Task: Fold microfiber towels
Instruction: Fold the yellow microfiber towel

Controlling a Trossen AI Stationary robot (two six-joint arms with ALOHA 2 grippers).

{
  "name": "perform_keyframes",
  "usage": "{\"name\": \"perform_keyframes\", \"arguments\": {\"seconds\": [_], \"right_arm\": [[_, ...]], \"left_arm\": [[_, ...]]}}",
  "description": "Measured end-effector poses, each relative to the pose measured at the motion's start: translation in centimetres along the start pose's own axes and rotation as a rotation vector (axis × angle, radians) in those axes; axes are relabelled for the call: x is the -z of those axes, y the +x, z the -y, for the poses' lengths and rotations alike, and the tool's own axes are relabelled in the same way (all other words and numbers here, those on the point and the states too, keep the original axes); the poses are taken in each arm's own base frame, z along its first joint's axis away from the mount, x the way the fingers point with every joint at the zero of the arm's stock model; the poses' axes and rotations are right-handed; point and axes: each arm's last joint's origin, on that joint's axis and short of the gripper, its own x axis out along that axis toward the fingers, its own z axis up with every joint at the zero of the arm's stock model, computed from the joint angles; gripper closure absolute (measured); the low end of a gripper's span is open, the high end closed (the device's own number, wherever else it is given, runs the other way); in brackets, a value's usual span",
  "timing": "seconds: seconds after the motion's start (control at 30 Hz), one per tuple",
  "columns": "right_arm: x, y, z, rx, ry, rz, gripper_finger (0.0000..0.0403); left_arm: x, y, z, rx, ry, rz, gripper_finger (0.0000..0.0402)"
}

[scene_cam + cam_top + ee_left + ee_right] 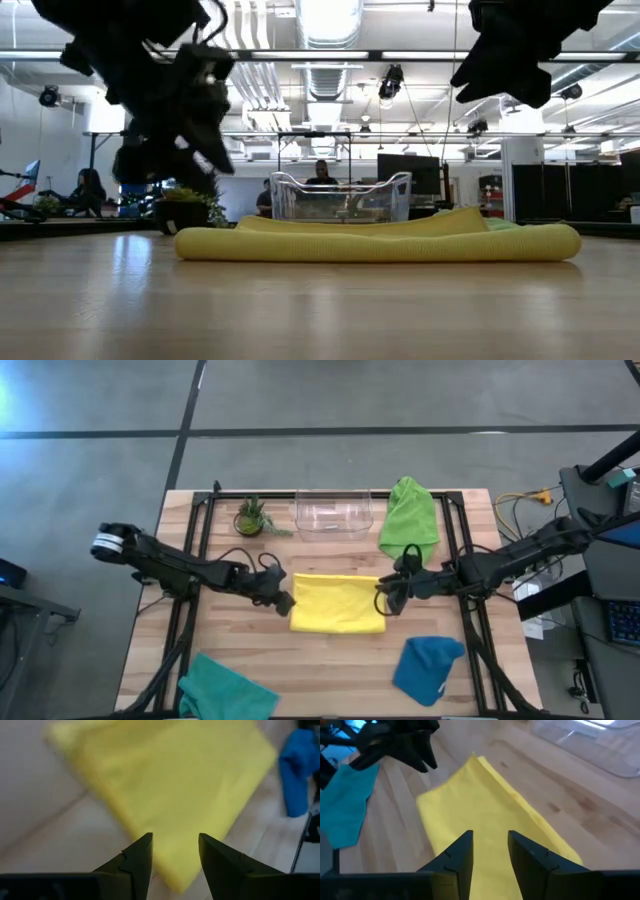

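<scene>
A yellow towel lies folded in a flat rectangle at the table's middle; the low view shows its stacked layers resting on the wood. My left gripper hovers open just off its left edge. My right gripper hovers open over its right edge. The low view shows both raised clear of the cloth, the left gripper lower than the right gripper. Each wrist view shows the yellow towel beyond parted, empty fingers. A lime green towel lies crumpled at the far right, a blue towel near right, and a teal towel near left.
A clear plastic bin stands at the far edge behind the yellow towel, with a small potted plant to its left. Bare wood lies between the teal and blue towels. People sit in the room beyond the table.
</scene>
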Motion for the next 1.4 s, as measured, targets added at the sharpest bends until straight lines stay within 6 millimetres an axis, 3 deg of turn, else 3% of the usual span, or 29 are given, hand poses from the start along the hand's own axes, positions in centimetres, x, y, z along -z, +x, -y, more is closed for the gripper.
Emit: {"name": "perform_keyframes", "arguments": {"seconds": [0.27,0.53,1.1,1.2,1.4], "right_arm": [[1.3,1.5,-1.0,-0.001,-0.030,-0.036,0.0292],[1.9,2.4,-2.1,-0.046,-0.019,-0.030,0.0294],[1.9,2.2,-2.5,-0.085,-0.006,-0.033,0.0298],[1.9,2.2,-2.5,-0.086,-0.006,-0.034,0.0301],[1.9,2.2,-2.5,-0.087,-0.005,-0.033,0.0309]], "left_arm": [[1.5,2.2,-2.8,-0.043,-0.153,-0.130,0.0258],[2.0,3.7,-3.5,0.023,-0.231,-0.126,0.0258],[1.7,6.1,-4.4,0.050,-0.296,-0.135,0.0260],[1.7,6.1,-4.4,0.053,-0.274,-0.137,0.0283],[1.7,6.0,-4.3,0.060,-0.252,-0.139,0.0389]]}}
